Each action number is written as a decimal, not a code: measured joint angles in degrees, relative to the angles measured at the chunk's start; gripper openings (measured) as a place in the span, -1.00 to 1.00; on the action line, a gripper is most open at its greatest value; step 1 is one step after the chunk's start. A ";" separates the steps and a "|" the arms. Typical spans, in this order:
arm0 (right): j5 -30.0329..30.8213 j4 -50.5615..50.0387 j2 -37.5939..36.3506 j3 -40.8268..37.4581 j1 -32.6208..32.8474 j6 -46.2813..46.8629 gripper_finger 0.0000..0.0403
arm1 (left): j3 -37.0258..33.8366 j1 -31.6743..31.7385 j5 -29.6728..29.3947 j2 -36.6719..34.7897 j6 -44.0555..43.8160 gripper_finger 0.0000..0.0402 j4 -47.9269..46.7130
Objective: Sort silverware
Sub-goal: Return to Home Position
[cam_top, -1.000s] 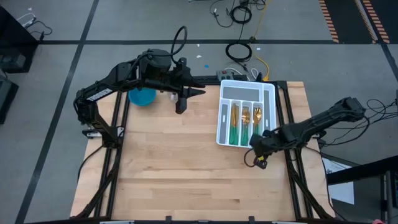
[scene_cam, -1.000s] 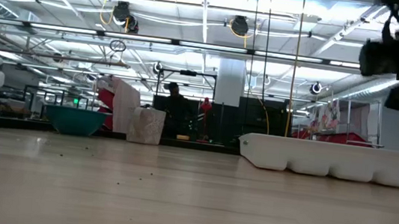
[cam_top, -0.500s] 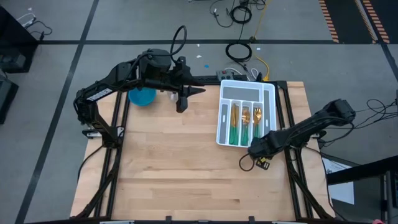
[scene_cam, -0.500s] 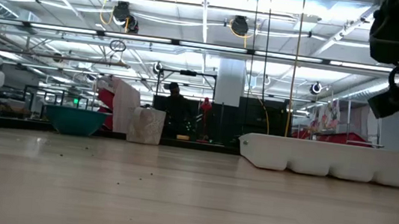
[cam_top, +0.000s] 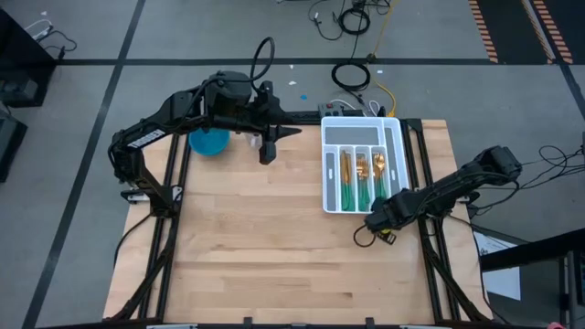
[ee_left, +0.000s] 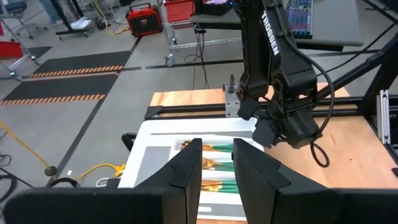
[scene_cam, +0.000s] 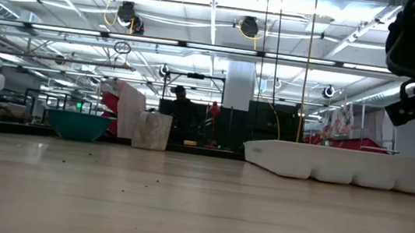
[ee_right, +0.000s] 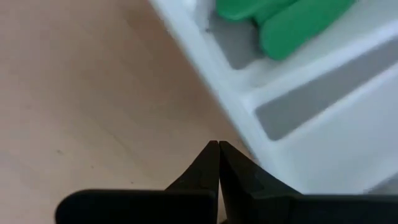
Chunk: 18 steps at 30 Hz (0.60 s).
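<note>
My left gripper (cam_top: pixel 266 148) hangs over the table's (cam_top: pixel 274 247) far edge beside the blue bowl (cam_top: pixel 208 143). Its fingers are slightly apart and empty, parked out of the working area. The silverware (cam_top: pixel 361 179) lies in the middle compartments of the white tray (cam_top: pixel 330 183), gold heads toward the far side, so sorting looks done. My right gripper (cam_top: pixel 375 219) is pressed together on nothing at the tray's near corner, seemingly free to withdraw home.

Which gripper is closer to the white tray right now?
The right. The right gripper sits shut just off one corner of the white tray; the left gripper hangs open farther off, beside the blue bowl.
</note>
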 joint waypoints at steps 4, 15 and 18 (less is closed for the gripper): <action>-4.19 5.78 -0.67 0.20 0.87 -1.73 -1.00 | 0.00 -0.12 0.00 0.00 -1.51 -0.52 -0.63; 5.59 25.60 -21.89 3.65 6.08 -21.22 -1.00 | 0.00 -2.54 8.85 -2.43 -6.08 -0.52 -0.37; 5.81 25.50 -31.98 3.65 6.11 -26.06 -1.00 | 0.00 -3.28 9.09 -4.82 -5.92 -0.52 -1.38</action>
